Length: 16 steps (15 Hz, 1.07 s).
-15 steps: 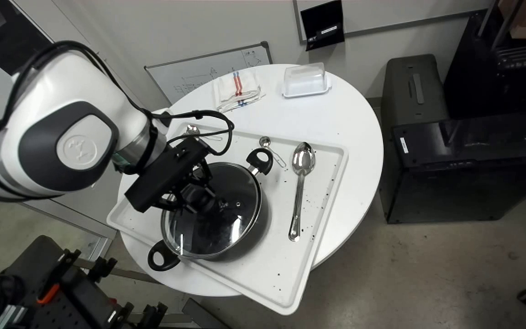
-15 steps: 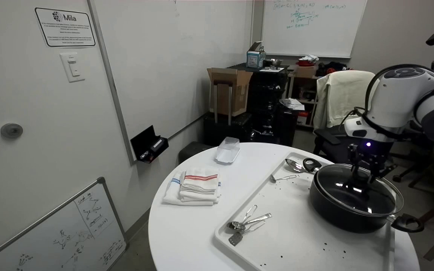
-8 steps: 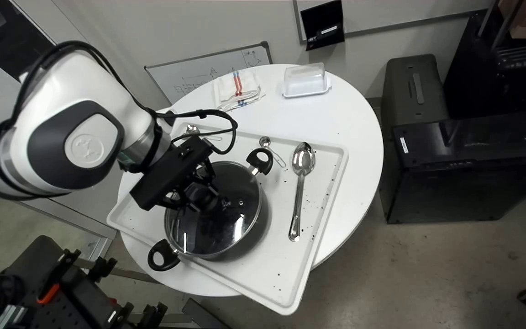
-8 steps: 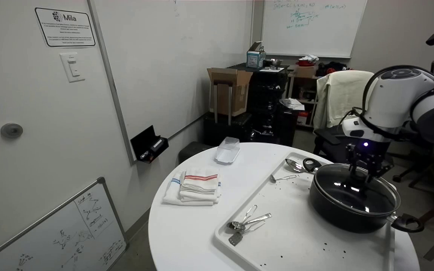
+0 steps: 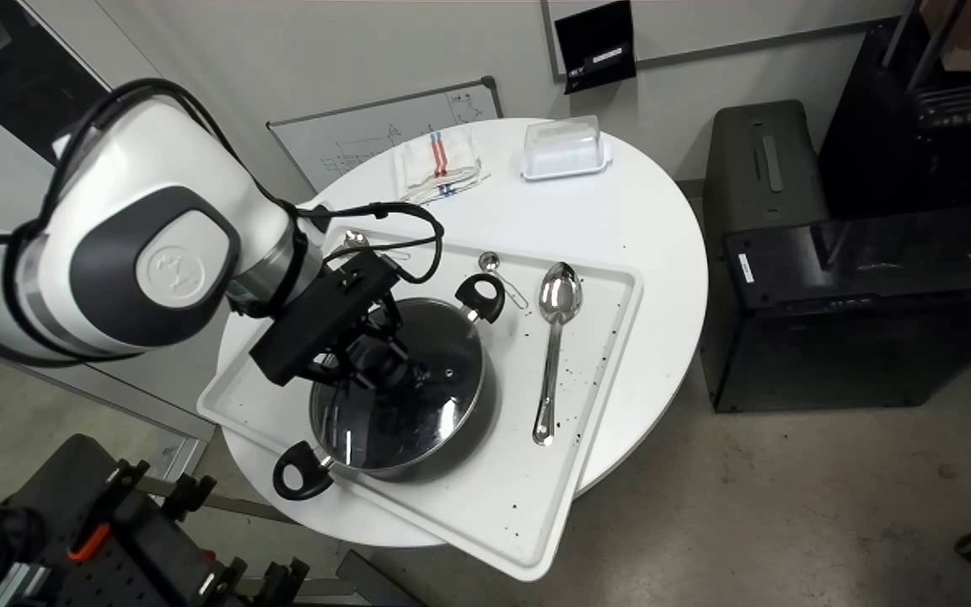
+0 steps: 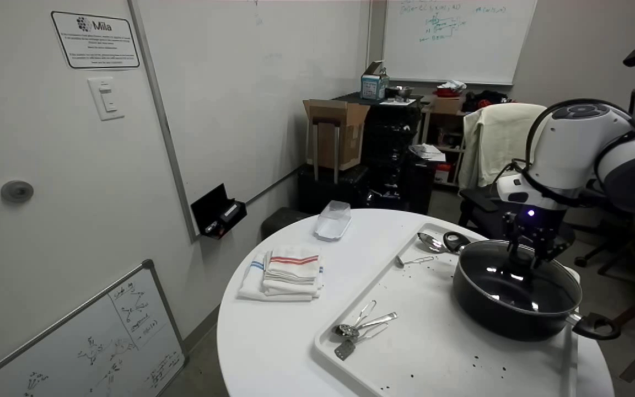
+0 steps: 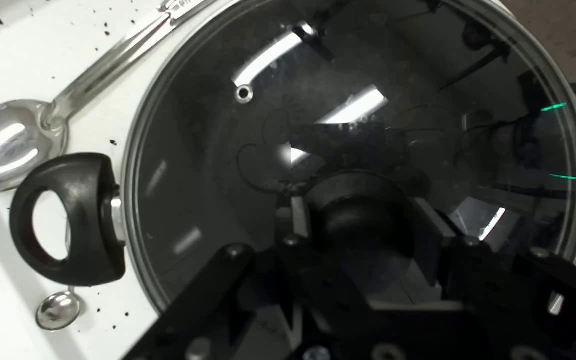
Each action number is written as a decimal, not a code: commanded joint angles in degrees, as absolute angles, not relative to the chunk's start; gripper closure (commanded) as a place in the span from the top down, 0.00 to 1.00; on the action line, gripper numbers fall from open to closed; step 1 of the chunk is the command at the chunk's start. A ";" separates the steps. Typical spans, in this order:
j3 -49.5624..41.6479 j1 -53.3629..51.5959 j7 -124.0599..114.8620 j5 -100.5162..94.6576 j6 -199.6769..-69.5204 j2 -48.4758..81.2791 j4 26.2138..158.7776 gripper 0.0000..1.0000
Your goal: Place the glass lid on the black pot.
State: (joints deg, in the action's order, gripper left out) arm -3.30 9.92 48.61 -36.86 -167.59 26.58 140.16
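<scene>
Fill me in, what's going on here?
The gripper is closed on the dark knob of the glass lid and has not yet let go. In both exterior views the lid covers the black pot, its edge looking lined up with the pot's rim, though whether it is fully seated I can't tell. The pot stands on the white tray, with a large metal spoon lying apart from it.

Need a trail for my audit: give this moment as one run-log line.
gripper: closed on knob | lid: on pot, looks seated | pot: on tray | release: not yet
</scene>
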 commanded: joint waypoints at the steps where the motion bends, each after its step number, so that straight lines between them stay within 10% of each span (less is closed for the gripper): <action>1: -3.98 8.90 48.01 -36.35 -168.68 26.82 139.46 0.24; 16: -1.72 10.35 49.27 -34.20 -169.93 26.98 140.10 0.24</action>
